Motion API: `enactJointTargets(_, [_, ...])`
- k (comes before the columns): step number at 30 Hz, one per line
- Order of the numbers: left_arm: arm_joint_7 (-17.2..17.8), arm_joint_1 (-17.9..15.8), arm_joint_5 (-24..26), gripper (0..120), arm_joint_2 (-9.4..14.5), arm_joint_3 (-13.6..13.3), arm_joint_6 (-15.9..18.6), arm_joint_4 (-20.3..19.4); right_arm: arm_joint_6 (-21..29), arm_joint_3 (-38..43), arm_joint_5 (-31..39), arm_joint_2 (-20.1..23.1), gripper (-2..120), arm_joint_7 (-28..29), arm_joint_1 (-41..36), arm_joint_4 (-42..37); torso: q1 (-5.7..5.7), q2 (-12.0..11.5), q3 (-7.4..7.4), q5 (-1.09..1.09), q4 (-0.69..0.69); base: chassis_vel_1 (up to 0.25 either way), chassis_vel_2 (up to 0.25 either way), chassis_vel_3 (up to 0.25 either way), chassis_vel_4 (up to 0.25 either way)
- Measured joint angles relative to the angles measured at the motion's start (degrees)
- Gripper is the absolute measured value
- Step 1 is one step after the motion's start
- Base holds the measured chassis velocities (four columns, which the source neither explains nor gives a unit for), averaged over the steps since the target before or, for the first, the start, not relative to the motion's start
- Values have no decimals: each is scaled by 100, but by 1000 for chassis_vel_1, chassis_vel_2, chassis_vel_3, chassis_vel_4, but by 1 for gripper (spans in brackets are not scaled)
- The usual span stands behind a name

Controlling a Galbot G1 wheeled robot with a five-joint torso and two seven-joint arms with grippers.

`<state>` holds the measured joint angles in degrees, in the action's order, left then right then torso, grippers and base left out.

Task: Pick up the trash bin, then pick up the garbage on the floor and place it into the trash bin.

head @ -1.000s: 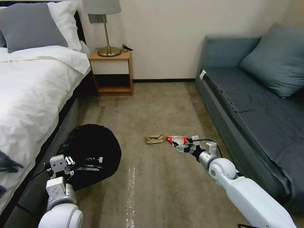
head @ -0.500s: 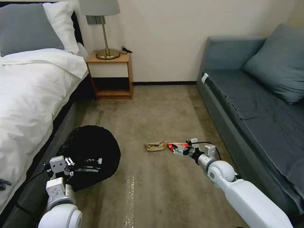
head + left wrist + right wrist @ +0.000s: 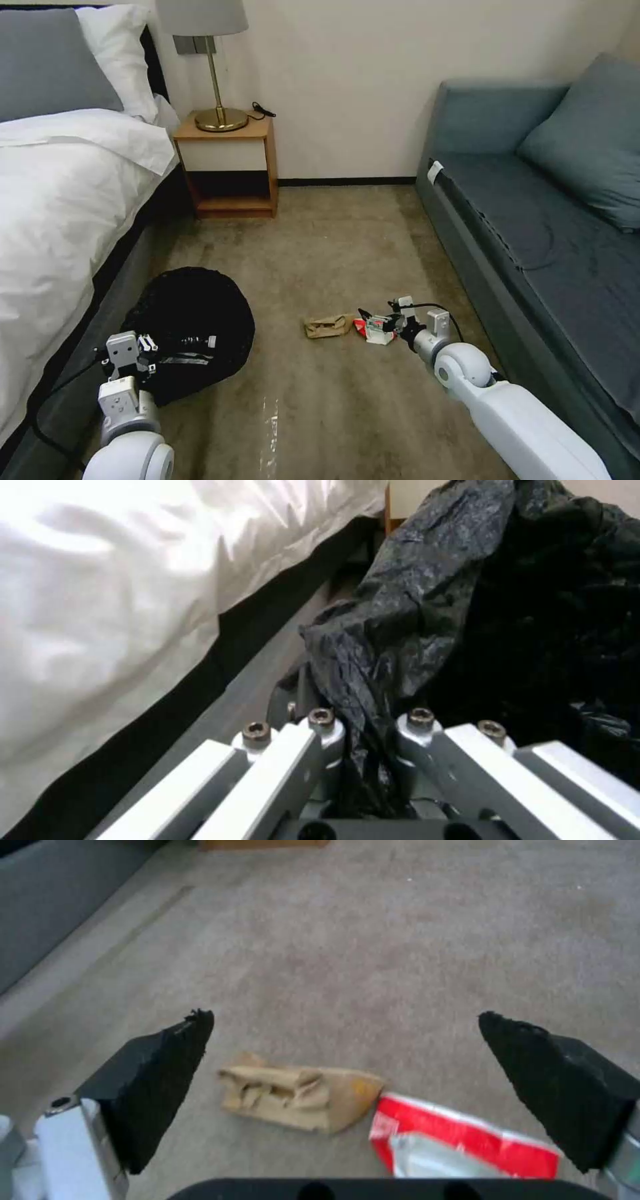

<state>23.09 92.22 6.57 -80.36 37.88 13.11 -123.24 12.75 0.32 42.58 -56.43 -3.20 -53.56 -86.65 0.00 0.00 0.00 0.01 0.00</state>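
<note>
The trash bin [image 3: 193, 313], draped in its black bag, sits low at the left beside the bed. My left gripper [image 3: 145, 348] is shut on a fold of that bag [image 3: 400, 630], pinched between its fingers [image 3: 320, 725]. Two pieces of garbage lie side by side on the carpet: a brown paper scrap [image 3: 327, 326] [image 3: 300, 1097] and a red-and-white wrapper [image 3: 362, 326] [image 3: 460, 1147]. My right gripper [image 3: 377, 327] [image 3: 345, 1017] hangs open just over the wrapper, its black pads [image 3: 160, 1080] spread wide with the scrap between them in the right wrist view.
A white-sheeted bed [image 3: 60, 200] runs along the left and a grey-blue sofa [image 3: 533, 220] along the right. A wooden nightstand [image 3: 230, 167] with a brass lamp stands at the back wall. Open carpet [image 3: 333, 247] lies between them.
The head camera has shifted, so the bed and nightstand sit lower and further left. My right gripper has come closer over the red-and-white wrapper. The left gripper keeps its hold on the bin's bag.
</note>
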Motion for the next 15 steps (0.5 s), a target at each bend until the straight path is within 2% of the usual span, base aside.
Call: enactJointTargets(15, [-8, -56, 104, 3, 41, 45, -35, 155, -16, -181, -93, -81, 100, -20, 105, 138, 0, 0, 0, -1, 0, -159, 108, 162, -109])
